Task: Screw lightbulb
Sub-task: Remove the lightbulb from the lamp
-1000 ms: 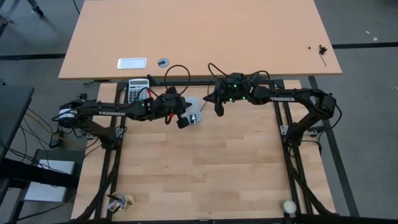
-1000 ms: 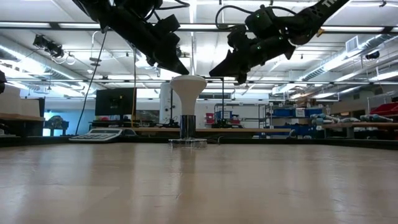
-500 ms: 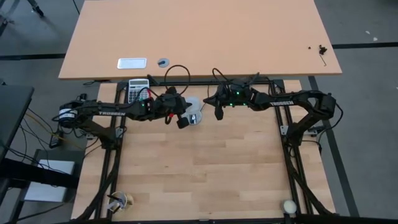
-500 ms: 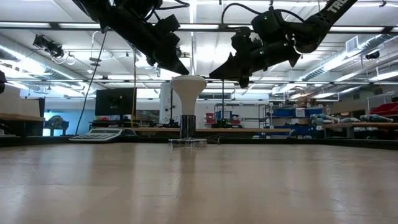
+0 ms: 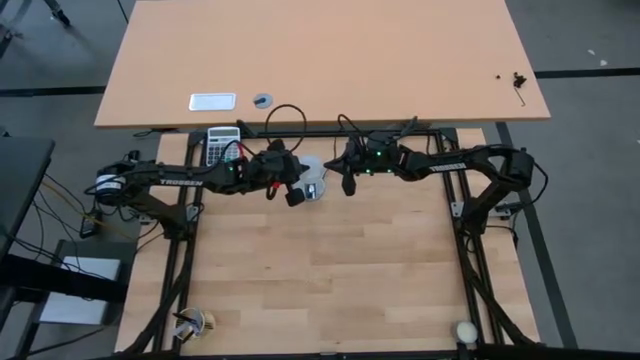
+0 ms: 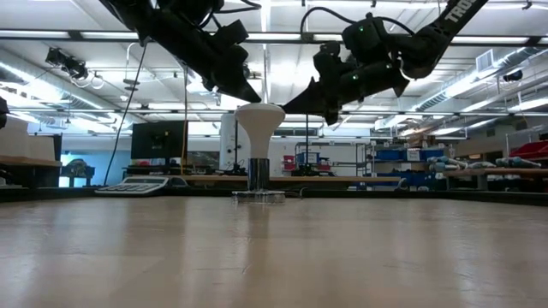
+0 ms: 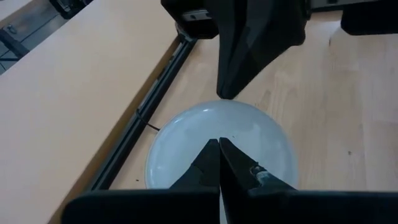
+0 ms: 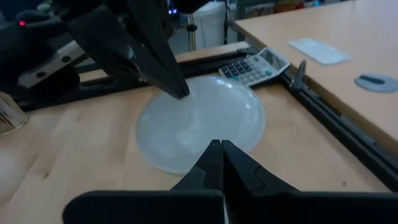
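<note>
High view, lightbulb (image 5: 312, 168): it stands at the back edge of the wooden table (image 5: 330, 270), seen from above as a pale round dome, between the two arms.
High view, left gripper (image 5: 292, 195): it reaches in from the left side and sits just beside the dome; fingers pressed together, holding nothing.
High view, right gripper (image 5: 346, 184): it reaches in from the right side and sits just beside the dome on the far side from the left one; fingers together, empty.
High view, surroundings: a calculator (image 5: 222, 145) lies at the table's back edge, left of the bulb; a black cord (image 5: 287, 112) loops behind it.

Low view, lightbulb (image 6: 259, 120): upright, white dome on top, narrowing to a grey screw base that sits in a flat silver socket (image 6: 259, 196) on the table.
Low view, left gripper (image 6: 250, 95): tip just above the dome on its left side, jaws closed.
Low view, right gripper (image 6: 289, 106): tip just beside the dome's upper right edge, jaws closed; contact cannot be told.

Left wrist view, fingers (image 7: 208, 165): closed against each other over the pale dome (image 7: 249, 140); the other arm's closed tip (image 7: 227, 87) points down at the dome's far edge.

Right wrist view, fingers (image 8: 211, 163): closed against each other in front of the dome (image 8: 211, 118); the left arm's tip (image 8: 177, 89) rests at its far edge, the calculator (image 8: 255, 66) beyond.
</note>
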Controlling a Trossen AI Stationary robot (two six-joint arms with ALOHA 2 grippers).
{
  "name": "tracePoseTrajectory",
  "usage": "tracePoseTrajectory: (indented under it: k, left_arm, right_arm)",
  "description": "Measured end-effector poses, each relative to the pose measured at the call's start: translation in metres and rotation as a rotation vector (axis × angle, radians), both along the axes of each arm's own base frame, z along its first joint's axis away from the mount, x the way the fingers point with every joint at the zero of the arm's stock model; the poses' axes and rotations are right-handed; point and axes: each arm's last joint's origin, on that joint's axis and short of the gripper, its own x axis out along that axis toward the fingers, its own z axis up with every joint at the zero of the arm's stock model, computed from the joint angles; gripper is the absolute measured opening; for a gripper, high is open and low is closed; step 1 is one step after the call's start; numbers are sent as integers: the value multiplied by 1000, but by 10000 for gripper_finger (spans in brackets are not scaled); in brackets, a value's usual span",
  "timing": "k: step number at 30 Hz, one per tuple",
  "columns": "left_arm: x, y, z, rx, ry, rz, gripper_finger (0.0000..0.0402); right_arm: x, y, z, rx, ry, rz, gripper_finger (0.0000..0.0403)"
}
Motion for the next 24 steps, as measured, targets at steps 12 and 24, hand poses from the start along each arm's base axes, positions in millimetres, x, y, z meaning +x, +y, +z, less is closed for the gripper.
tracePoseTrajectory:
  k: [12,24]
  left_arm:
    - [-1,2,-1,-3,11,6,0]
    - [0,3,1,2,-5,11,0]
  right_arm:
    - [9,11,-6,27,-5,36,5]
    - [20,39,-1,41,13,213,5]
